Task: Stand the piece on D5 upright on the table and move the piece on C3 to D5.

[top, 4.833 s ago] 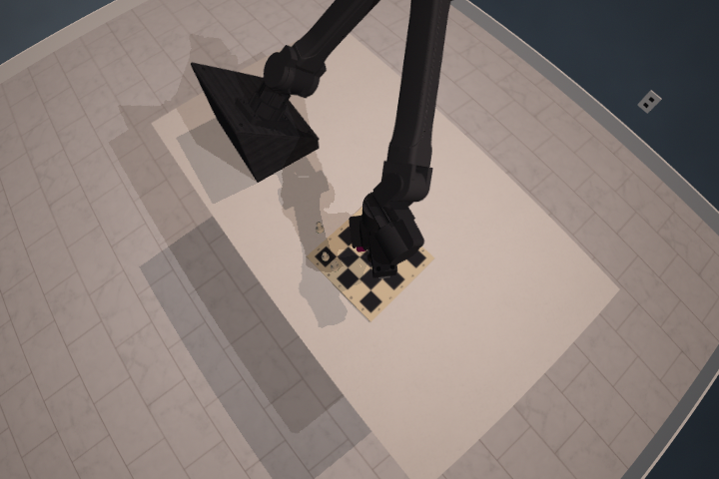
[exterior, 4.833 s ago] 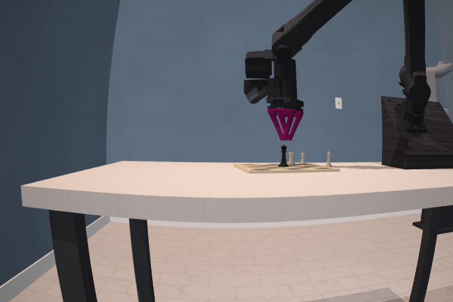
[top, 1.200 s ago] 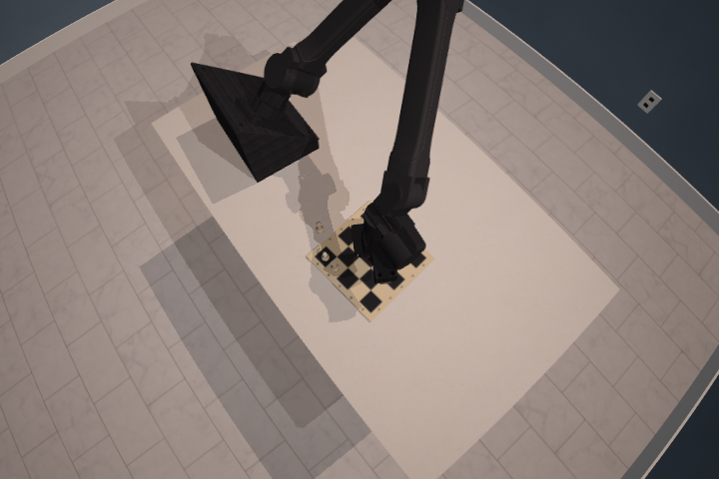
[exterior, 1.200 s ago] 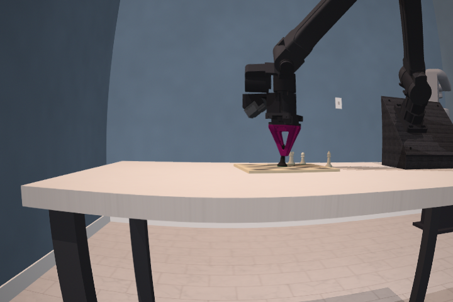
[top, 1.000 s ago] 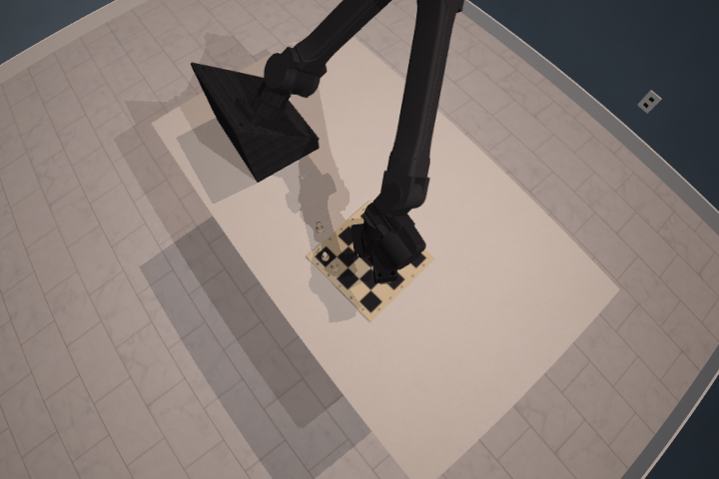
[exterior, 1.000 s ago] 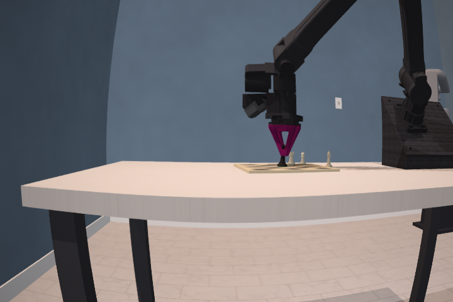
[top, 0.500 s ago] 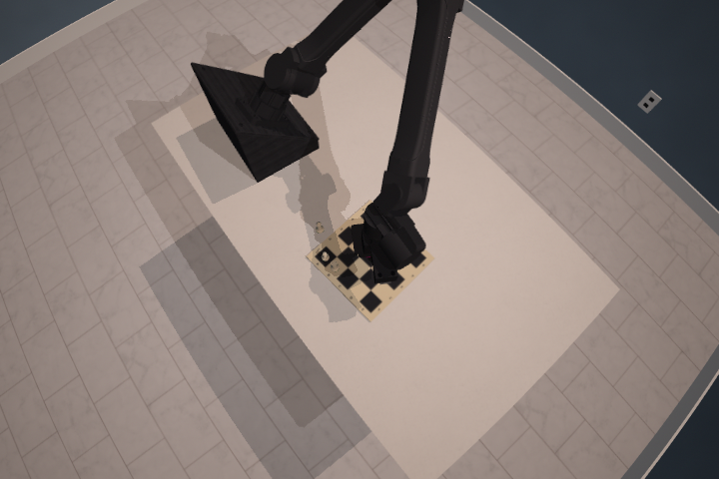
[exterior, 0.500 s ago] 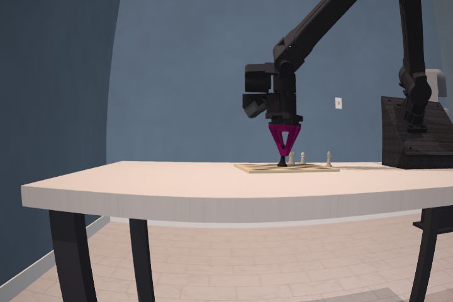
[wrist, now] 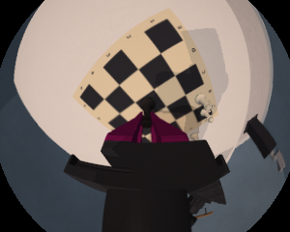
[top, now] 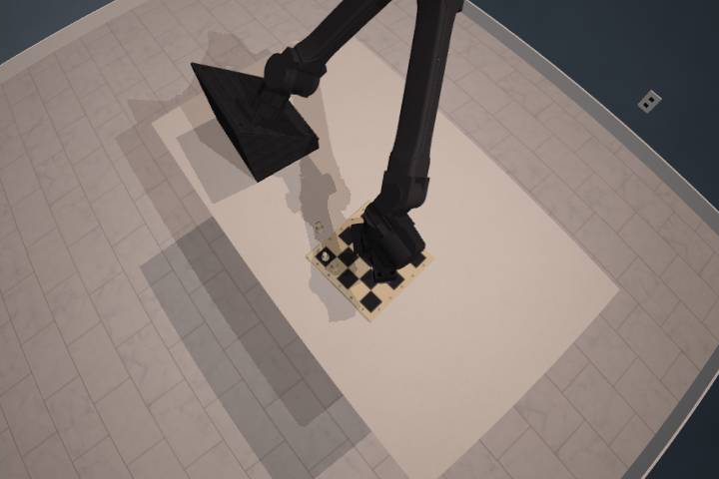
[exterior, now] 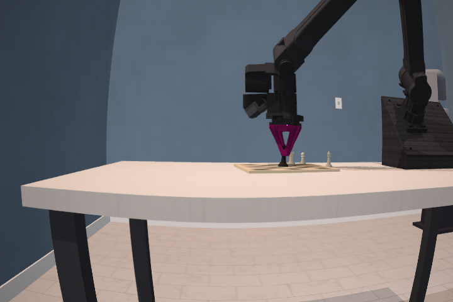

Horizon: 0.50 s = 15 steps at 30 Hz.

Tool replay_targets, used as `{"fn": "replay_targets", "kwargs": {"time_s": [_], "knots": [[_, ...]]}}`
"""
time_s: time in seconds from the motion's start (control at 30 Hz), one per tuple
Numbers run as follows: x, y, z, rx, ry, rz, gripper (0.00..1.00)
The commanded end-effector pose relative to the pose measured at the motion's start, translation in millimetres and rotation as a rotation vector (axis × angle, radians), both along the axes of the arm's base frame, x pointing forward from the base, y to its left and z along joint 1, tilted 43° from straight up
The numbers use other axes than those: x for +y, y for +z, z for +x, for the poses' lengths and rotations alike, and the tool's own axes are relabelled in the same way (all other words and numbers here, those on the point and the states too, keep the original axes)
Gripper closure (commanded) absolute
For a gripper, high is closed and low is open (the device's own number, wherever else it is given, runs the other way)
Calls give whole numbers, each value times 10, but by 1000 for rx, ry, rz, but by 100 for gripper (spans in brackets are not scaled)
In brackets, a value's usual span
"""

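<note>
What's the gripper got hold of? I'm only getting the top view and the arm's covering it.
Observer: The gripper is shut on the upper part of a black chess piece.
Operator: Has that piece left the board?
Observer: No, the exterior view shows its base down on the board.
Operator: Is it leaning?
Observer: It looks upright from the exterior side.
</note>
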<state>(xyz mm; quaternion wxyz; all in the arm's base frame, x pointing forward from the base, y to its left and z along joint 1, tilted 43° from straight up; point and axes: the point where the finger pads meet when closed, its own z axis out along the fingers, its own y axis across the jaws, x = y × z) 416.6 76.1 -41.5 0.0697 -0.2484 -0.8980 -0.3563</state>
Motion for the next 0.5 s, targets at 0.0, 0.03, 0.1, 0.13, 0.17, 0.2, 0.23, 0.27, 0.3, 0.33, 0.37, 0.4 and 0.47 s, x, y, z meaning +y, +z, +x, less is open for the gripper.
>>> {"fn": "replay_targets", "kwargs": {"time_s": [0.0,0.03,0.1,0.13,0.17,0.2,0.23,0.27,0.3,0.33,0.37,0.4,0.47], "knots": [[-156,171,63,-31,-15,-1,100],[-203,249,147,-48,-15,-4,100],[-295,357,172,-56,-15,-7,100],[-346,411,168,-56,-15,-8,100],[-401,468,164,-57,-15,-10,100],[-456,527,159,-57,-15,-11,100],[-510,587,155,-58,-15,-12,100],[-563,646,150,-59,-15,-12,100],[-614,701,145,-59,-15,-13,100],[-660,752,141,-60,-15,-14,100],[-660,752,141,-60,-15,-14,100],[-660,752,141,-60,-15,-14,100],[-729,710,103,-29,-15,-7,100]]}}
